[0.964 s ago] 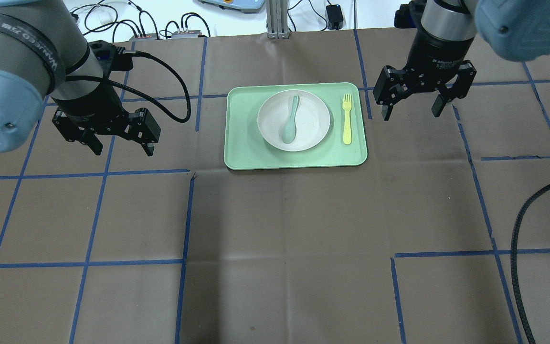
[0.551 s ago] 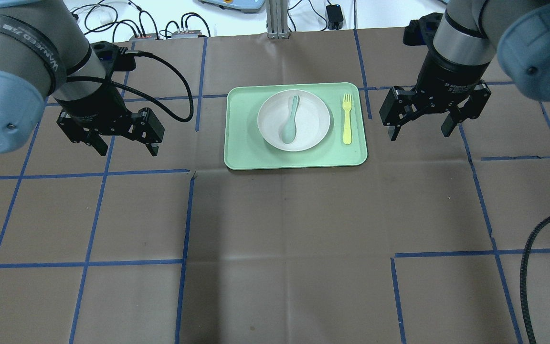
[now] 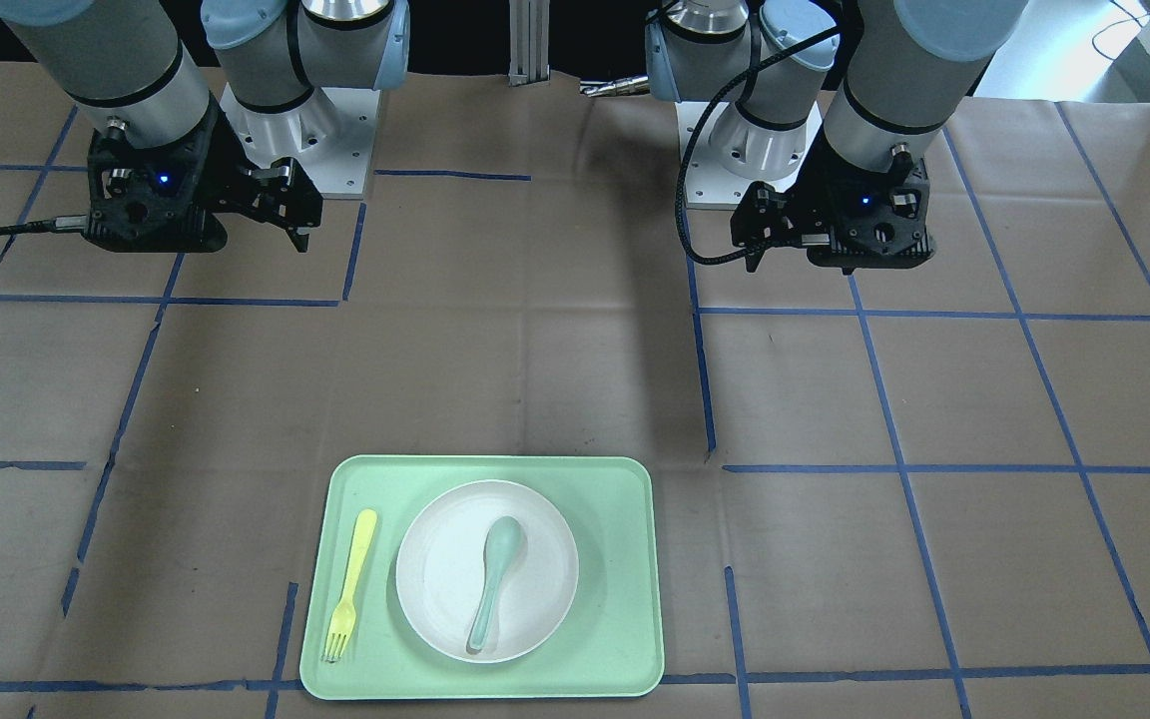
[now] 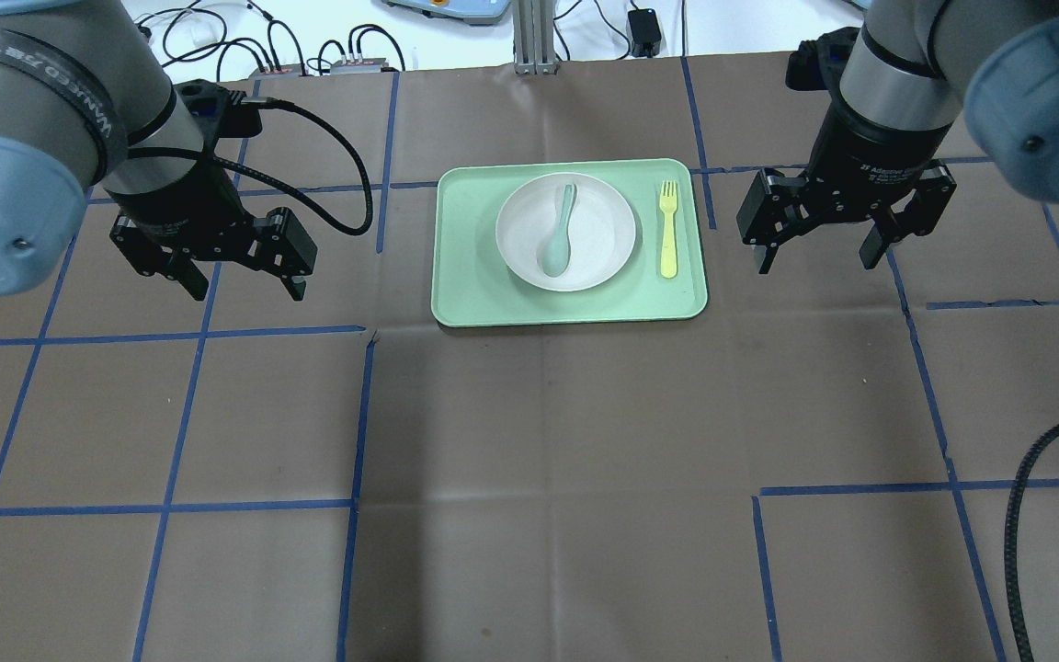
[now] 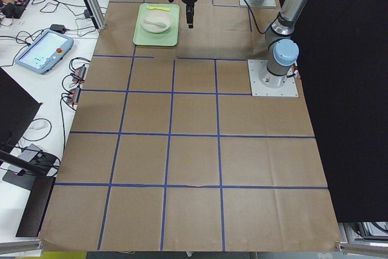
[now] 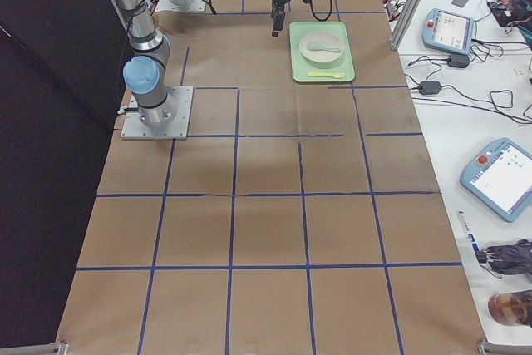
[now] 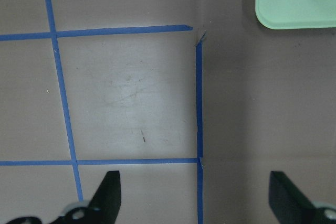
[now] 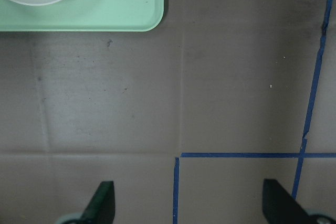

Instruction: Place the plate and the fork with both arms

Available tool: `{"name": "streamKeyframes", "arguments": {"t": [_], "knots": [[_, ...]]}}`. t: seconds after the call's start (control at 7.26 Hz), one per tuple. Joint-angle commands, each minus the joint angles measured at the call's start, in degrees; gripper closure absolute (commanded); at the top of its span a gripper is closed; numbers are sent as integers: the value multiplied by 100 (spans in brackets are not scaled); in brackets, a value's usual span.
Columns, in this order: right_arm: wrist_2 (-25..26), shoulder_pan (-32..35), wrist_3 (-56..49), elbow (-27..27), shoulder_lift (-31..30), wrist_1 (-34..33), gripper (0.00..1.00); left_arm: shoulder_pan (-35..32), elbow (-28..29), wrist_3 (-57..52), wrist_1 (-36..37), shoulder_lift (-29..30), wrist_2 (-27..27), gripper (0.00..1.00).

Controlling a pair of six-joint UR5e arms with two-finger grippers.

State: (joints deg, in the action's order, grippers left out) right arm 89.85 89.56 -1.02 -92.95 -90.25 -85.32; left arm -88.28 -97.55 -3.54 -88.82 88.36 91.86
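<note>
- The plate [image 4: 601, 225] sits in the middle of the green tray [image 4: 465, 285], which lies on the brown table [image 4: 539, 460] on the side far from the robot
- A teal spoon [image 4: 558, 232] lies in the plate, bowl end toward the robot
- The fork [image 4: 668, 230] lies flat on the tray just beside the plate, on the robot's right and apart from it, tines pointing away from the robot
- The left gripper [image 4: 244, 287] hangs over bare table well left of the tray, jaws spread wide with nothing between them
- Its wrist view shows both fingers [image 7: 110, 195] far apart over blue tape lines [image 7: 198, 103], with a tray corner at upper right
- The right gripper [image 4: 814, 264] hangs near the tray's right edge, on the fork's side, jaws wide and empty
- Its wrist view shows fingers [image 8: 102, 203] far apart, with a tray corner, the plate rim and the fork's handle tip at upper left
</note>
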Motion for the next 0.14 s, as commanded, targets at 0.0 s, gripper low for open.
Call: {"name": "streamKeyframes", "arguments": {"t": [0.0], "knots": [[15, 0, -3, -3, -1, -2, 0, 4, -1, -15, 14, 32, -10, 0]]}}
